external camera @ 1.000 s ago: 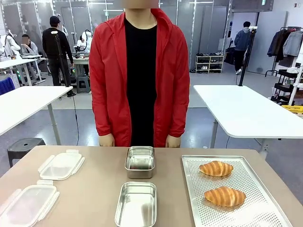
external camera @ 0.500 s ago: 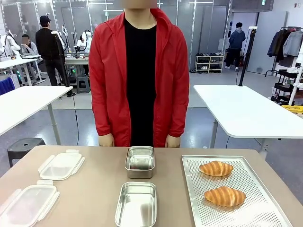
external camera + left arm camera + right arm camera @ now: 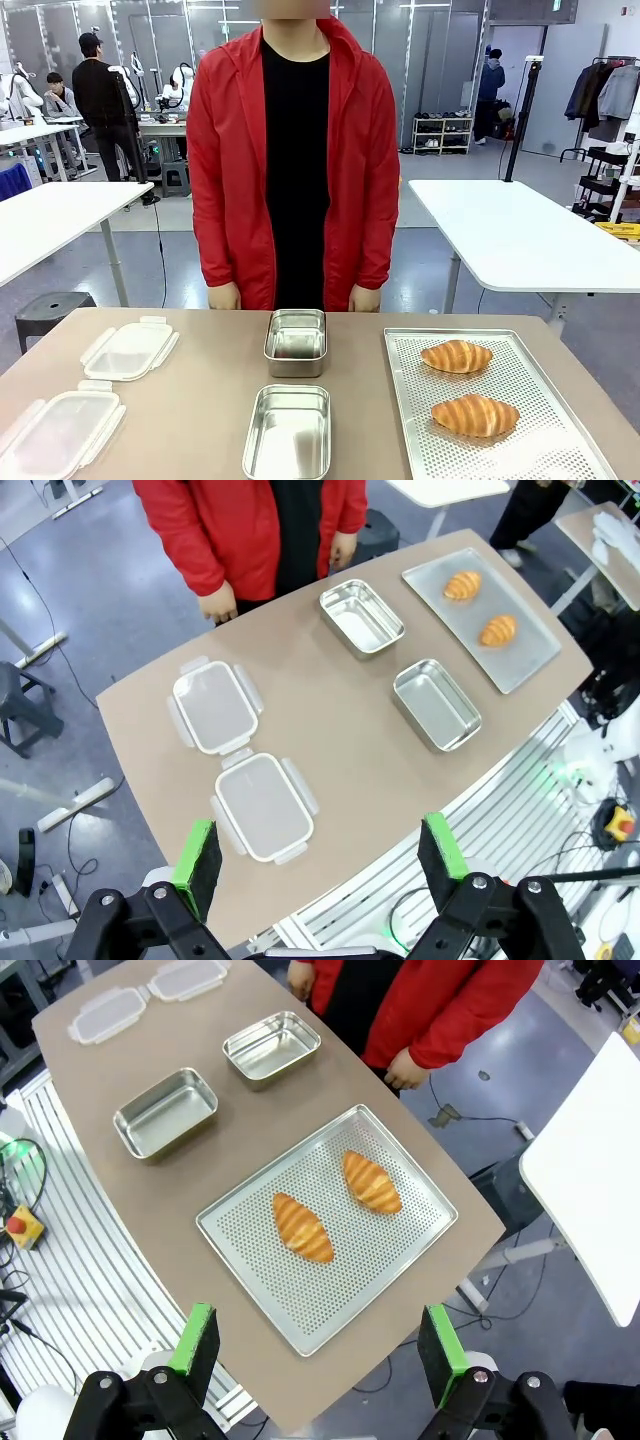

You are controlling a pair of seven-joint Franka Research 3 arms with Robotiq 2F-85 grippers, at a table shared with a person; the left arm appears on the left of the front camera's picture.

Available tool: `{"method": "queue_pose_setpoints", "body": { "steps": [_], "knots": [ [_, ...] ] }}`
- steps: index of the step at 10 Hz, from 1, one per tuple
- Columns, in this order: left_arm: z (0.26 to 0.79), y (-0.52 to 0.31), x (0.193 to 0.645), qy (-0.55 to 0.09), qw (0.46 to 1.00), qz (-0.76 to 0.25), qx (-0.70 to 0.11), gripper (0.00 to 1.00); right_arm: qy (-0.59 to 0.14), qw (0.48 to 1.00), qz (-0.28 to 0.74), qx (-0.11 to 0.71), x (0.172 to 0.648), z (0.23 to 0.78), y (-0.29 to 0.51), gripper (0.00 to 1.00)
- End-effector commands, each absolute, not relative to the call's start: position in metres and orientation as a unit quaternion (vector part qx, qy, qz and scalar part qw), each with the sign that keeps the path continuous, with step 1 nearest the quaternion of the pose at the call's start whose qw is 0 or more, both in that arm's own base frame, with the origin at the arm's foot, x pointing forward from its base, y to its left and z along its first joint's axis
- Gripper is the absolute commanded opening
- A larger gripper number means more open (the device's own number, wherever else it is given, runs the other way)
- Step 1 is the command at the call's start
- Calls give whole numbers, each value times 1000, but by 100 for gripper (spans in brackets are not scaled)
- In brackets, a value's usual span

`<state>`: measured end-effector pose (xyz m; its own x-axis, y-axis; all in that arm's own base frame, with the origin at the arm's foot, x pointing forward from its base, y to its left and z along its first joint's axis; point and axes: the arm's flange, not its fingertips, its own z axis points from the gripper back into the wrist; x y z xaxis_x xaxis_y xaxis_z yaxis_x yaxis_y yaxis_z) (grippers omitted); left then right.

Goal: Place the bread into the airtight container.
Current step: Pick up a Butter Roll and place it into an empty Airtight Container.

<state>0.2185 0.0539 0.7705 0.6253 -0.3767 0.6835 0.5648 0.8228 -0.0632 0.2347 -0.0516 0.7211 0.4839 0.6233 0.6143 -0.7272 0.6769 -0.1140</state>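
Grey floor [image 3: 140, 265] surrounds a white table [image 3: 520, 240]. Behind it stands a shoe shelf [image 3: 443, 133]; to its right hang coats [image 3: 600, 95]; far to its left, a black stool [image 3: 50, 308].

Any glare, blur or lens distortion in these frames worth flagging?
Front view: sharp, evenly lit, slight sheen in the near container. Left wrist view: wide-angle bowing along the table edges. Right wrist view: similar bowing, tray perforations crisp, shadows soft.
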Motion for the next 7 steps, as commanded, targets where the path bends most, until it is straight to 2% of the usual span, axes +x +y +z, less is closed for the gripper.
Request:
{"method": "queue_pose_setpoints", "body": {
  "steps": [1,3,5,7],
  "knots": [
    [774,54,219,-341,891,-270,-130,100,-324,855,396,83,235,723,-52,100],
    [774,54,219,-341,891,-270,-130,100,-321,858,394,81,235,721,-52,100],
    [774,54,219,-341,891,-270,-130,100,-296,779,553,7,244,721,-20,100],
    [774,54,219,-341,891,-270,-130,100,-240,721,650,-39,273,691,15,100]
  ]
}}
